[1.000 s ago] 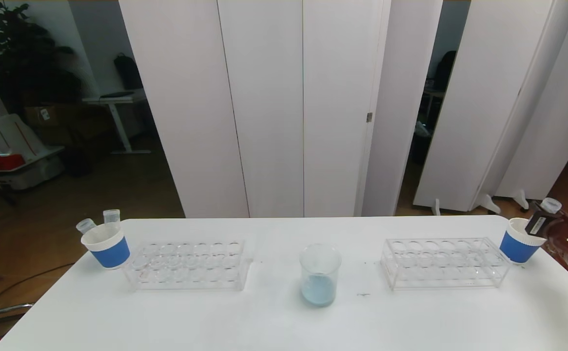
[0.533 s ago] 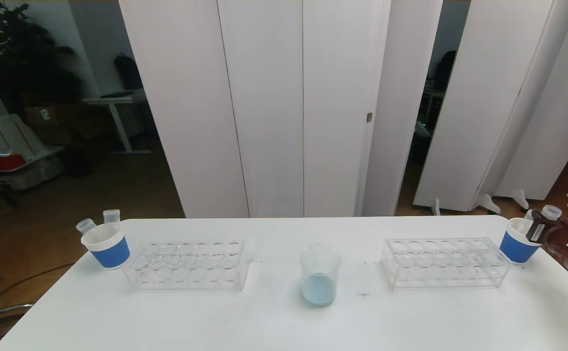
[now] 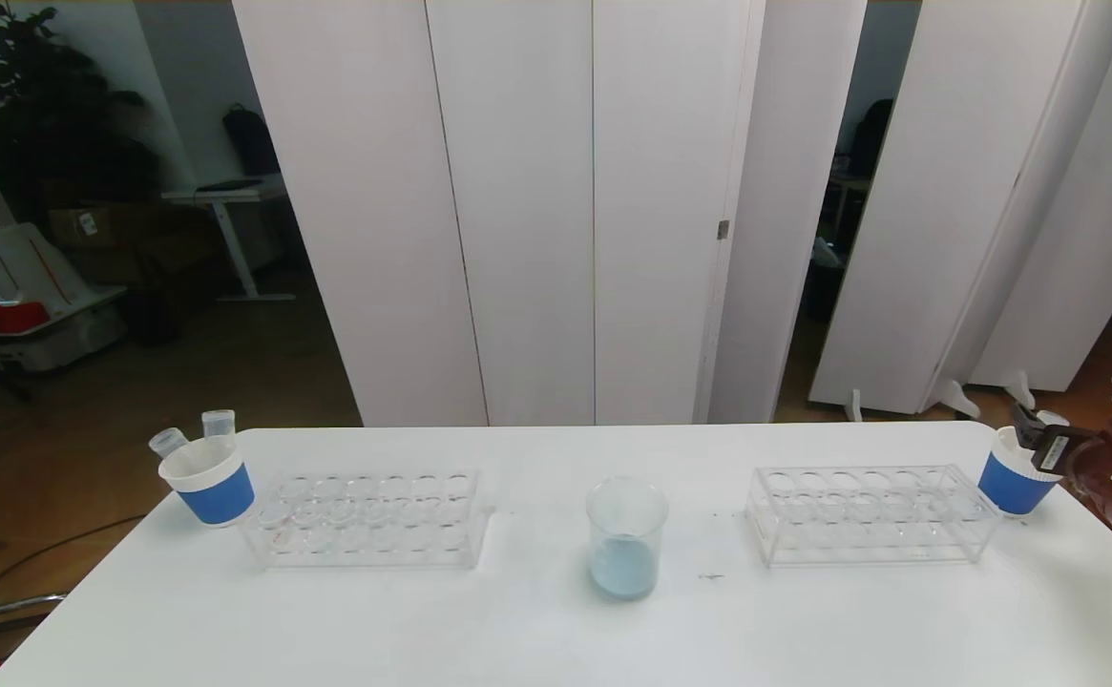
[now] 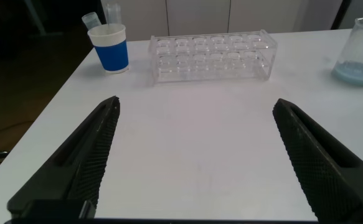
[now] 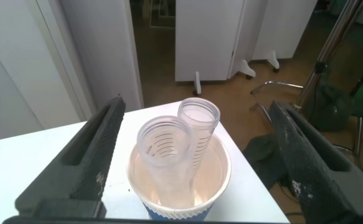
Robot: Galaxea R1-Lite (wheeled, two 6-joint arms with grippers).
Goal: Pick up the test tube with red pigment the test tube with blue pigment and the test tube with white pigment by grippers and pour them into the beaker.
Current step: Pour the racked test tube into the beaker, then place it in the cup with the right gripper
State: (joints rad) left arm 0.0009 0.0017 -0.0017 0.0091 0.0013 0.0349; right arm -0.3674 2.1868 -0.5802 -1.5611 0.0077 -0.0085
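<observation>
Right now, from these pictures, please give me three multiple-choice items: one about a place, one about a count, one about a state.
1. Where does the beaker stand?
A. Between the two racks
B. Inside the left cup
C. On top of the right rack

2. How many tubes stand in the right cup?
A. None
B. Two
C. Five

3. How is the right gripper?
A. Shut on a tube
B. Open, its fingers on either side of the cup
C. Shut on the beaker

Answers:
1. A: in the head view it stands on the table between the left rack and the right rack.
2. B: the right wrist view shows two clear tubes in the cup.
3. B: both black fingers stand wide apart and touch nothing.
</observation>
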